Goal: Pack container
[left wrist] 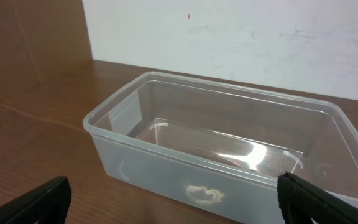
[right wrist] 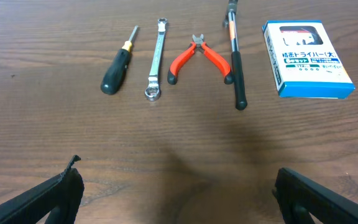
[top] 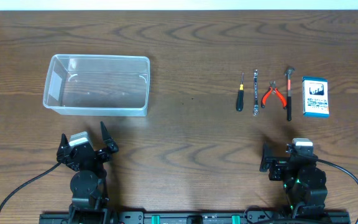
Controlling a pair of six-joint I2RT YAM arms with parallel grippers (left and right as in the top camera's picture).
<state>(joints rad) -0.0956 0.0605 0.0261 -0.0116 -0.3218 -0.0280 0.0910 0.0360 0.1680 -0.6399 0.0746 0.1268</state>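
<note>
The clear plastic container [top: 97, 84] stands empty at the table's back left; it fills the left wrist view [left wrist: 229, 155]. My left gripper [top: 84, 144] is open and empty, a little in front of the container. At the right lie a black-handled screwdriver [top: 240, 99], a small wrench [top: 255, 93], red-handled pliers [top: 273, 94] and a small hammer [top: 288, 93]. They also show in the right wrist view: screwdriver [right wrist: 119, 68], wrench [right wrist: 156, 59], pliers [right wrist: 197, 57], hammer [right wrist: 235, 62]. My right gripper [top: 286, 157] is open and empty, in front of the tools.
A small blue-and-white printed box [top: 316, 96] lies right of the hammer, also in the right wrist view [right wrist: 306, 58]. A white wall rises behind the table's far edge [left wrist: 241, 37]. Bare wood lies between the container and the tools.
</note>
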